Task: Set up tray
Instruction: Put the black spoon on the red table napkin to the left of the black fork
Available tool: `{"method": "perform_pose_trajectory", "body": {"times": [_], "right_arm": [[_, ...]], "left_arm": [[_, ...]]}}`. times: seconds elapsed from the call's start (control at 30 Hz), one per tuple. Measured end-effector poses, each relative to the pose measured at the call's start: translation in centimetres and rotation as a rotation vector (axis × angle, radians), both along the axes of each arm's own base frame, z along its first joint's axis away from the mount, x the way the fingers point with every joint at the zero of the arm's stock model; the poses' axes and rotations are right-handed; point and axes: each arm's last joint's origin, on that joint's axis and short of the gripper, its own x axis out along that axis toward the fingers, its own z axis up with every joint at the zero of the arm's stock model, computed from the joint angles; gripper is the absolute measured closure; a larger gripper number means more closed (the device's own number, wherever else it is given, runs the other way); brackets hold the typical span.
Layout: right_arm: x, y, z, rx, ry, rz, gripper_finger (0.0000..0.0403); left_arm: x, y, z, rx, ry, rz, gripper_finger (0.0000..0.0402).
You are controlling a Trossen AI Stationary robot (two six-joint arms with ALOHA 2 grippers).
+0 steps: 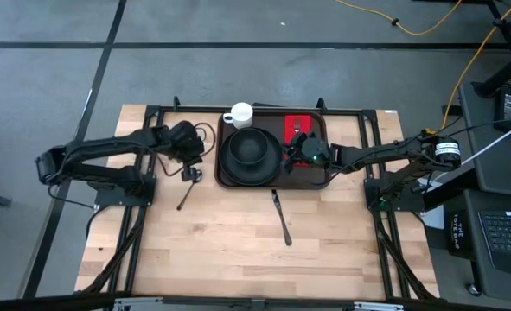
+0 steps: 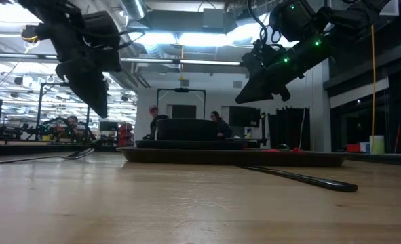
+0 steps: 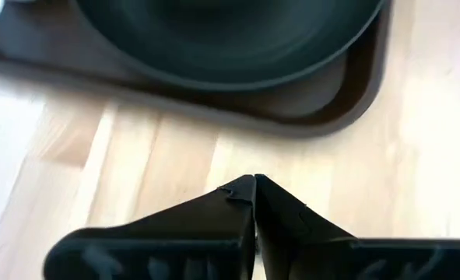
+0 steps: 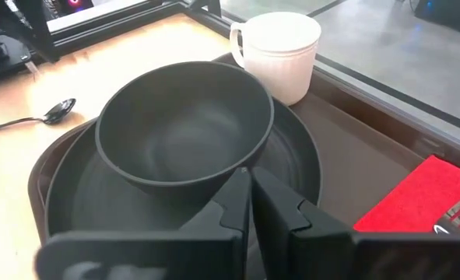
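1. Centrally, the tray [image 1: 276, 180] is lying at the far middle of the tabletop [image 1: 238, 242], dark brown and rimmed.
2. A black plate [image 4: 97, 210] is sitting on the tray's left part, carrying a black bowl [image 4: 184, 124].
3. A white mug [image 1: 239, 115] is standing at the tray's far left corner, just beside the plate.
4. A red napkin [image 1: 297, 126] is lying on the tray's far right part, with a fork [image 1: 297, 130] on it.
5. A knife [image 1: 281, 216] is lying on the tabletop just near of the tray; a spoon [image 1: 186, 192] is lying to the tray's left.
6. The left gripper [image 3: 254, 187] is hovering left of the tray, jaws pressed together, holding nothing.
7. The right gripper [image 4: 250, 180] is hovering over the tray's right part, jaws likewise pressed together and empty.
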Motion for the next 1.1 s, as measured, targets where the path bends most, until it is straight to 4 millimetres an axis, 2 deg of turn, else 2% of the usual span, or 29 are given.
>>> {"method": "perform_pose_trajectory", "body": {"times": [0.1,0.3,0.53,0.67,0.9,1.1], "right_arm": [[0.0,0.0,0.0,-0.002,0.001,0.001,0.0388],[0.0,0.0,0.0,-0.005,0.004,0.003,0.0395],[0.0,0.0,0.0,-0.003,0.004,0.002,0.038],[0.0,0.0,0.0,-0.002,0.003,0.003,0.0378],[0.0,0.1,0.0,0.009,0.001,0.024,0.0378],[0.0,0.1,0.0,0.009,0.001,0.024,0.0377]], "left_arm": [[-0.5,0.6,0.2,-0.003,0.067,-0.012,0.0398],[-0.8,1.0,0.2,0.004,0.074,-0.004,0.0398],[-0.7,0.8,0.2,0.005,0.074,-0.018,0.0388],[-0.6,0.6,0.2,0.001,0.073,-0.022,0.0358],[-0.3,0.2,0.3,0.048,0.094,-0.006,0.0281],[0.1,-0.6,0.2,0.041,0.09,-0.1,0.0244]]}}
